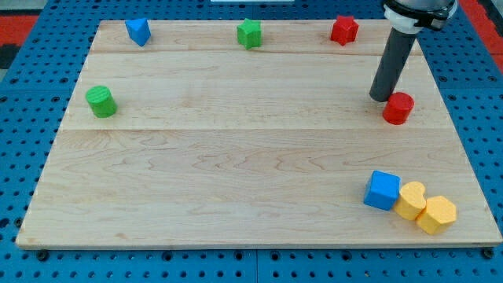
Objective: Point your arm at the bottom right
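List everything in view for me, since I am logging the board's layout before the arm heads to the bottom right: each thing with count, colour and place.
Board: one, pale wood, fills the view.
Pegboard surface: one, blue, around the board.
Blue block: one, top left.
Green star block: one, top centre.
Red star block: one, top right.
Green cylinder: one, left edge.
Red cylinder: one, right side.
Blue cube: one, bottom right.
Yellow blocks: two, bottom right, touching; the near one against the blue cube, the other at its right.
My tip: one, dark rod, just left of the red cylinder.
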